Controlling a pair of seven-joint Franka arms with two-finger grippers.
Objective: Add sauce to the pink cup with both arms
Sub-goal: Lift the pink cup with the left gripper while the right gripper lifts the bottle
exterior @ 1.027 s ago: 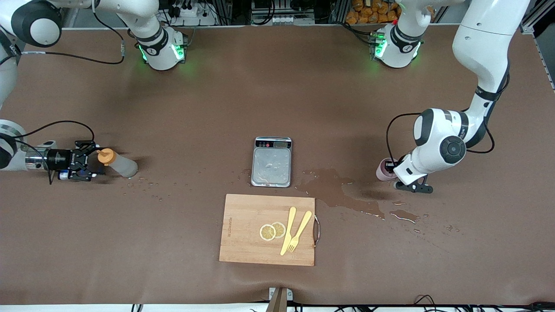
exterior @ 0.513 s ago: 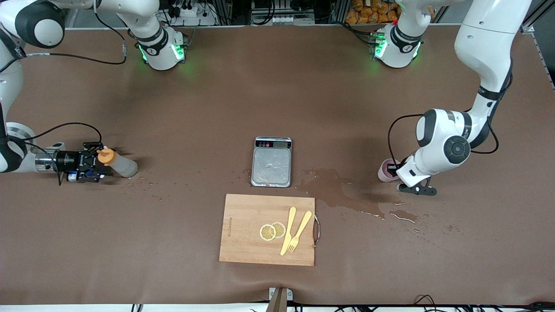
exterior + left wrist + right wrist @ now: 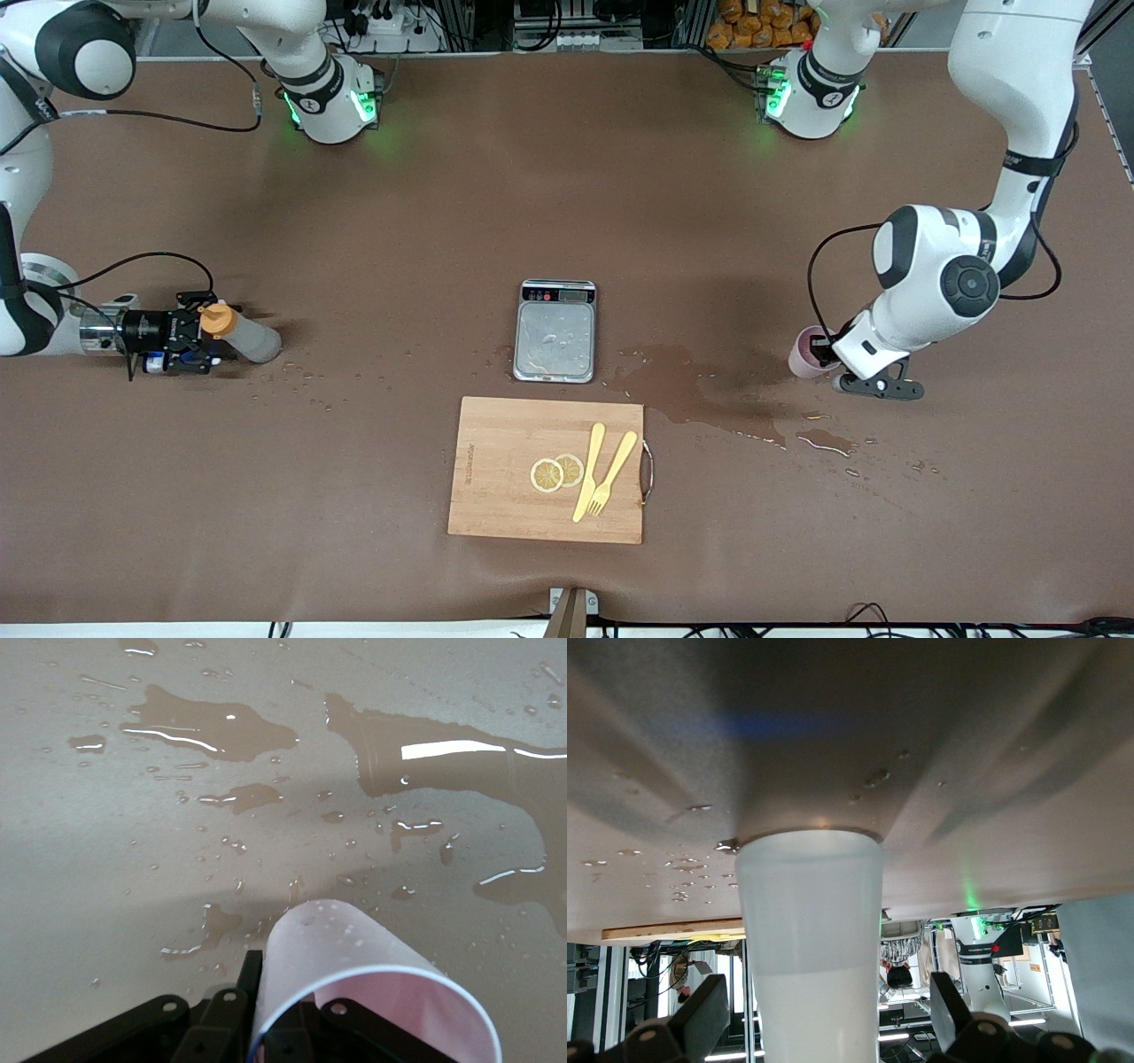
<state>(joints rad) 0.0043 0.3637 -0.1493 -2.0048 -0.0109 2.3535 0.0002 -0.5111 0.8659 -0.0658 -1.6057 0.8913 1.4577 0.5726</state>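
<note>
Right gripper (image 3: pixel 190 341), at the right arm's end of the table, stands fully open around the sauce (image 3: pixel 237 335); whether the fingers touch it is unclear. The sauce is a translucent bottle with an orange cap. Left gripper (image 3: pixel 828 352), at the left arm's end, is clamped on the pink cup (image 3: pixel 808 352), apparently on its rim.

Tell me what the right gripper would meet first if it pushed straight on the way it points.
The sauce bottle: the open right gripper already straddles its capped end, so the bottle's body lies directly ahead.
</note>
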